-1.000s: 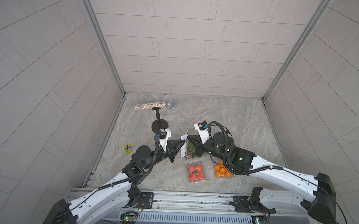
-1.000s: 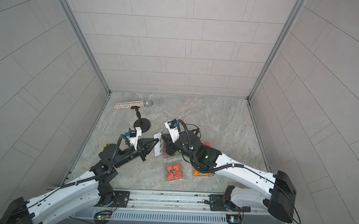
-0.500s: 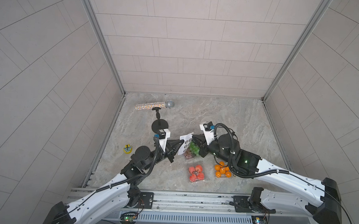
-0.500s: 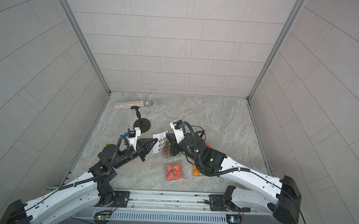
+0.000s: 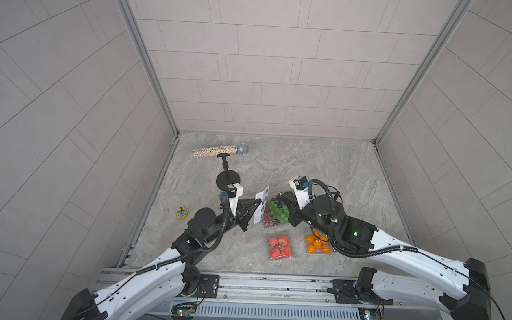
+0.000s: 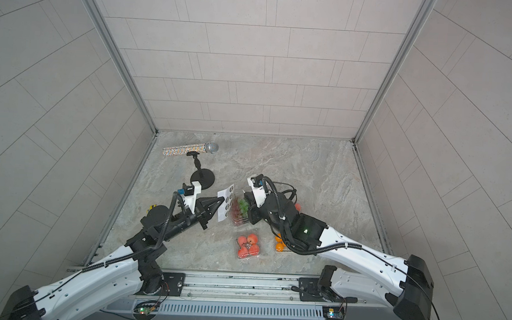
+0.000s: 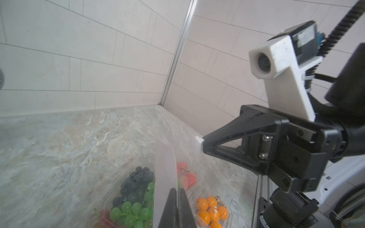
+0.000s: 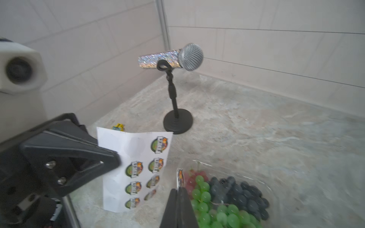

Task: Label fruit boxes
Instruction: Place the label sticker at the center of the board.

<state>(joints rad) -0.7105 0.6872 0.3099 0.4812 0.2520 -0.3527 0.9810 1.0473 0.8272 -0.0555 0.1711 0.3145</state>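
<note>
Left gripper [image 5: 258, 201] is clamped on one edge of the sticker sheet [image 5: 261, 209], holding it upright off the tabletop [image 5: 323, 170], just left of the large box [image 5: 271, 220]. That box, w/ green grapes + dark berries, sits mid-table. Right gripper [image 8: 178, 191] is pinched tight on a single sticker [image 8: 180, 177], above the large box, near the sheet but apart from it.

Both top views give the layout. Red-fruit box [image 5: 279, 248] lies on the near side of the large box. Orange box [image 5: 316, 245] is just right of the red one, partly under the right arm. The right fingertips are hard to make out from above, lost against the dark berries. Second red-fruit box [image 6: 297, 206] shows in a top view only as a red patch right of the right wrist. The left wrist view shows it better [image 7: 186, 177]: beside the large box, on the far side of the orange box.

The right wrist view best shows the sheet's printed face: round logo stickers in 2 columns, several spots bare. The left wrist view gets just its blank side, plus the sticker as a white fleck at the right gripper's tip [image 7: 201, 145].

Mic [image 5: 220, 152] stands on a black stand far-left. A small yellow item [image 5: 182, 213] sits left, by the wall.
</note>
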